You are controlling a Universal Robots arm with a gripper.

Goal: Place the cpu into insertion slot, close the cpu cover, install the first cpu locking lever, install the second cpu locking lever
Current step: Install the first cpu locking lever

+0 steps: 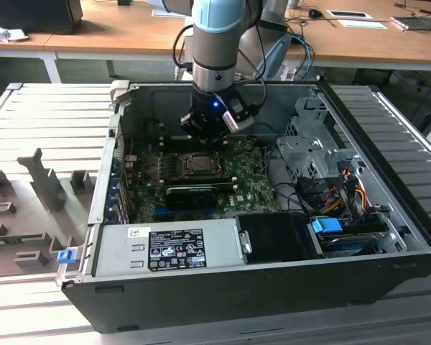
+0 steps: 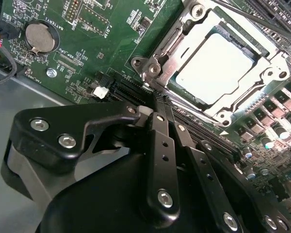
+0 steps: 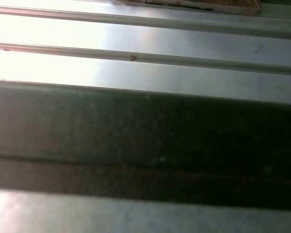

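The cpu [image 2: 214, 68] is sitting in the insertion slot [image 2: 262, 53], the cpu cover [image 2: 184, 36] lying closed over its edges. The tool [image 2: 160, 104] is hovering just beside the cover's corner — fingers clenched together, grasping nothing.

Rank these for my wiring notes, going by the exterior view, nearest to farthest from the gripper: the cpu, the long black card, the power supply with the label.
From the gripper:
1. the cpu, just below it on the green board.
2. the long black card, in front of the socket.
3. the power supply, along the case's front wall.
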